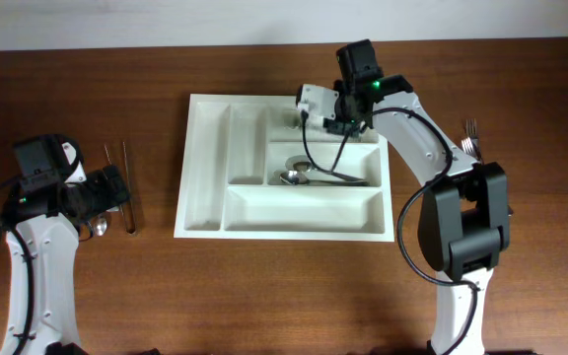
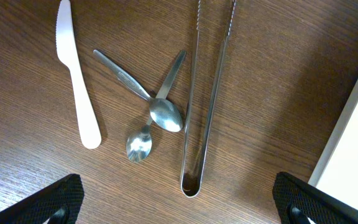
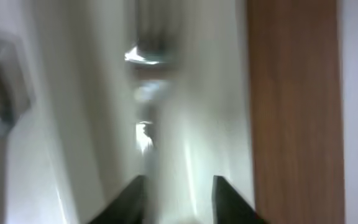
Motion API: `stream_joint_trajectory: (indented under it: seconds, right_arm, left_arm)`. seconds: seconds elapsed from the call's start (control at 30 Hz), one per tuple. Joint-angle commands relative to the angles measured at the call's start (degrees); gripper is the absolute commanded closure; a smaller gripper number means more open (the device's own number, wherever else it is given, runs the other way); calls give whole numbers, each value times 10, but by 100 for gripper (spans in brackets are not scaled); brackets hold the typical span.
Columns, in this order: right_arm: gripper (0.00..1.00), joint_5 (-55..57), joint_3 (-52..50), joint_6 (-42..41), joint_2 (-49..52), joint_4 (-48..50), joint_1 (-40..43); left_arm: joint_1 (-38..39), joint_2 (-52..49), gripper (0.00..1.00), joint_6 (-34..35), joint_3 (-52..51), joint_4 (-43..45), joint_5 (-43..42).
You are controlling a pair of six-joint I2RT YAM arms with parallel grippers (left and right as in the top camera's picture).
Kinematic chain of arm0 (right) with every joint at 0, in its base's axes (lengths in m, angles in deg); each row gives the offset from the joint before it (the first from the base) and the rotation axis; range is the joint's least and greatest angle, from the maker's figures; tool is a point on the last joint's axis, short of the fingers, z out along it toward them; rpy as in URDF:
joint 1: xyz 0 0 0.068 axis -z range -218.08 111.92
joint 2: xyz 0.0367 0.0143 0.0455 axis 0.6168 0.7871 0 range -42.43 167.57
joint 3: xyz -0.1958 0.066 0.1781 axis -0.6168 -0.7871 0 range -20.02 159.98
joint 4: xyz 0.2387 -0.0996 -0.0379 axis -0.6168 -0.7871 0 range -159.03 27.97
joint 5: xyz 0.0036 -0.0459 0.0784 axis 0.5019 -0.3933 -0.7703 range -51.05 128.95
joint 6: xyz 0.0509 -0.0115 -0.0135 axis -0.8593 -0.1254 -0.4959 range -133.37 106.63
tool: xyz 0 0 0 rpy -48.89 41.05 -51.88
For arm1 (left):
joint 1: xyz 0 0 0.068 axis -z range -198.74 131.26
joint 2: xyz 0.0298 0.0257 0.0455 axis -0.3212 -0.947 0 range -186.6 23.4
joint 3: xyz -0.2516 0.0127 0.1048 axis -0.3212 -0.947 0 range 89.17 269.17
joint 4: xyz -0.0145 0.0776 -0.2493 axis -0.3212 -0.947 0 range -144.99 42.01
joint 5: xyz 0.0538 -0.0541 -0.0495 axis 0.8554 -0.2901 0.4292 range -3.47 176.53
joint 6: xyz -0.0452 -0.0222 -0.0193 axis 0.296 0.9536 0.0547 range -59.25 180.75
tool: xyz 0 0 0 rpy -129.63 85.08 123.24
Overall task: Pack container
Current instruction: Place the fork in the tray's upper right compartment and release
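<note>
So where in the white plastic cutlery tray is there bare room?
Bare in the white plastic cutlery tray: its two narrow upright slots at the left and the long bottom compartment. Crowded: metal cutlery lies in the middle compartment, the right gripper is over the top one. Metal tongs lie left of the tray.

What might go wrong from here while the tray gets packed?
1. The two spoons lie crossed and touching, right beside the tongs, under the open left pincer. A grab may catch both or shove the tongs.
2. The right pincer is over the container's top compartment and its view is blurred, so it may clip a divider wall.
3. The forks lie close beside the right arm, likely an awkward reach.
</note>
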Motion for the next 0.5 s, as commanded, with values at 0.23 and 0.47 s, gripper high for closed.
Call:
stream_joint_trajectory:
  seconds: [0.23, 0.47]
  right_arm:
    - [35, -9, 68, -352, -91, -53, 13]
    - [24, -9, 101, -449, -181, -191, 111]
  left_arm:
    - [-3, -2, 1, -7, 10, 1, -6]
    - [-3, -2, 1, -7, 10, 1, -6]
